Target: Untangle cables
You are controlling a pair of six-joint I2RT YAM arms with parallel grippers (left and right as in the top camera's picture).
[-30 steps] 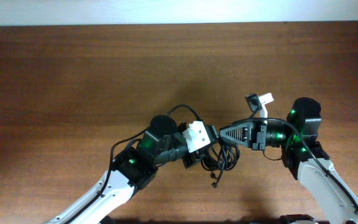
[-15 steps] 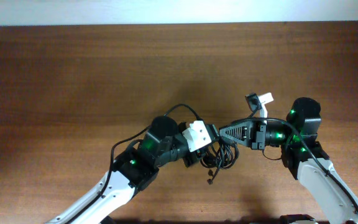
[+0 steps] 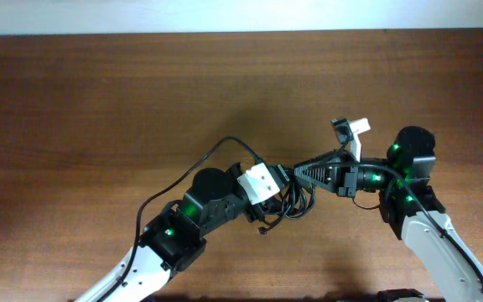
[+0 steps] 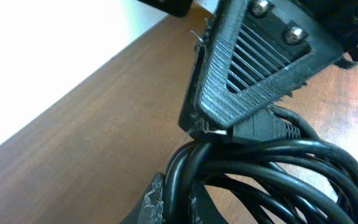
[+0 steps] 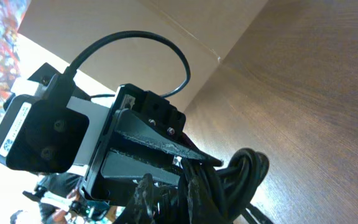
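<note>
L pincer [image 3: 280, 191]: at left edge of cables [image 3: 296, 204], fingers drawn narrow, clamped on the coil. Cables: black loops bunched tight, approx mid-counter [image 3: 99, 101], btwn both pincers. One loose end [image 3: 263, 229] sticks out just below-left of bundle. R pincer [image 3: 298, 174]: meets bundle from upper right, tips pinched onto strands. R wrist view: loops run btwn its fingers [image 5: 146, 194].

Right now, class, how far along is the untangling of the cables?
Done: nothing visibly; the cables sit in one coiled clump. In hand: left pincer and right pincer both grip that clump. Left: separating every loop; only one plug trails free.
</note>
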